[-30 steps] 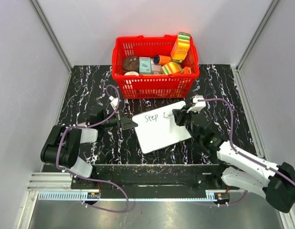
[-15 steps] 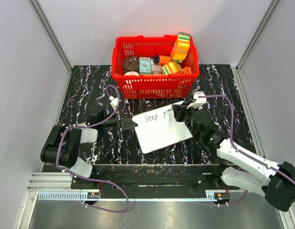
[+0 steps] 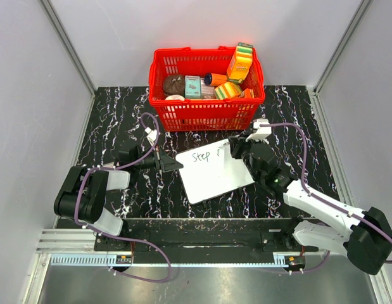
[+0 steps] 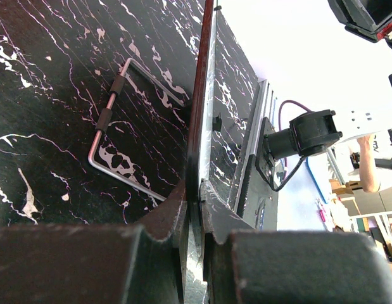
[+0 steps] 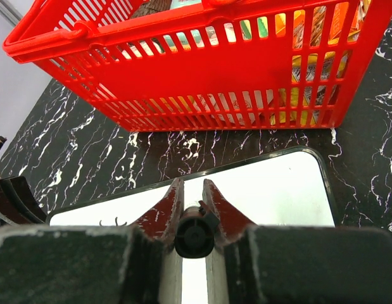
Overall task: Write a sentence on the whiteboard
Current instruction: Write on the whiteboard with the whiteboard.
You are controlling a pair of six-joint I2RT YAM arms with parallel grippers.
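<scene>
Basket (image 3: 205, 114), red, full of boxes (image 3: 192, 87), near whiteboard (image 3: 214, 178)

Bits you can't really make out
The right gripper (image 3: 232, 148) is covering the whiteboard's (image 3: 211, 174) far right corner. The sentence (image 3: 201, 156) is trailing off after "Step" into a stroke too tiny to read. The marker (image 5: 194, 235) is showing end-on, tip hidden. The wrist view's top edge is cropping the red basket (image 5: 202, 82).

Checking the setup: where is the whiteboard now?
Top view: the whiteboard lies mid-table, just in front of the red basket, left edge clamped by the left gripper.
</scene>
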